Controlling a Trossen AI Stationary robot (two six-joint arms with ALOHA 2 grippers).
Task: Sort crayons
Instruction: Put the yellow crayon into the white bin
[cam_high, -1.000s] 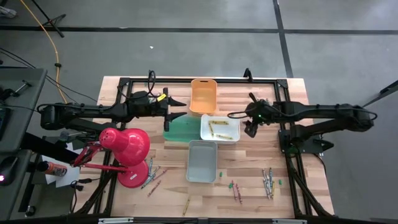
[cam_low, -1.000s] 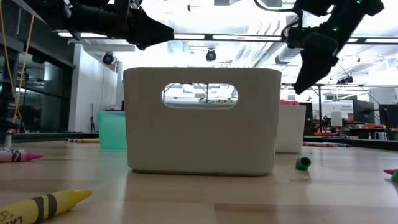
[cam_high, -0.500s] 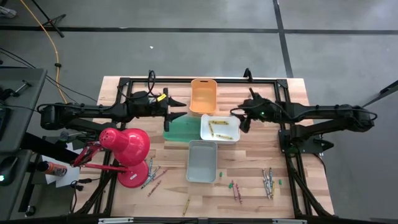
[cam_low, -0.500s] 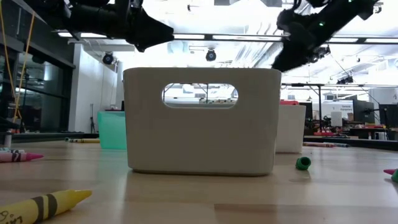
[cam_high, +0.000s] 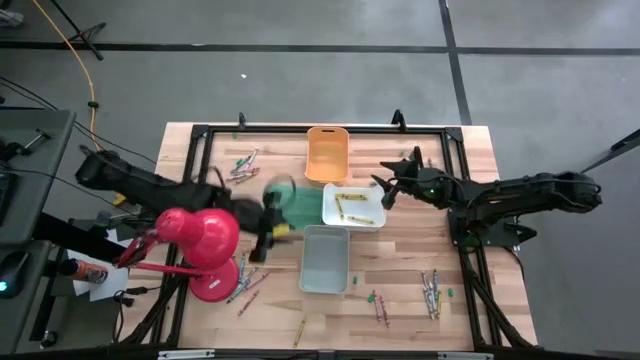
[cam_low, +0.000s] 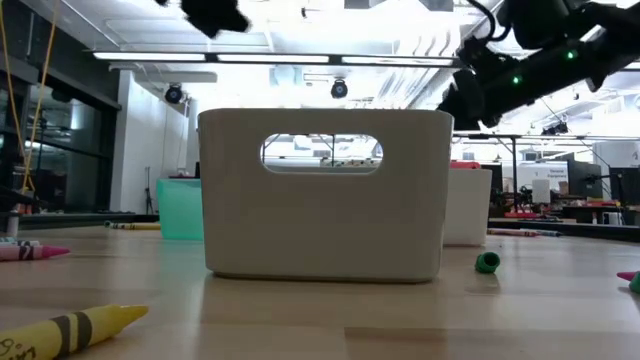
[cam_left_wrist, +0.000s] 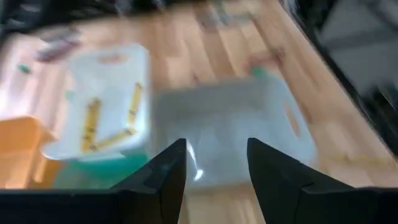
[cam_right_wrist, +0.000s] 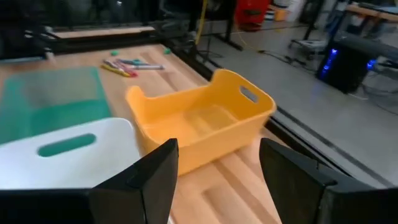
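2 end effectors hang open and empty: left end effector (cam_high: 268, 228) partly above the green bin (cam_high: 325, 259), right end effector (cam_high: 385, 190) beside the white bin (cam_high: 372, 215). Crayons (cam_high: 432, 293) lie scattered on the bench (cam_high: 480, 150); a hasty descent risks knocking bins.

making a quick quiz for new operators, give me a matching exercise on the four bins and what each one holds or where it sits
Things:
1. orange bin
2. white bin
3. grey bin
4. green bin

States:
a. holds yellow crayons
b. empty, nearest the front edge of the table
c. empty, at the far edge
d. partly under the left gripper

Pairs: 1-c, 2-a, 3-b, 4-d
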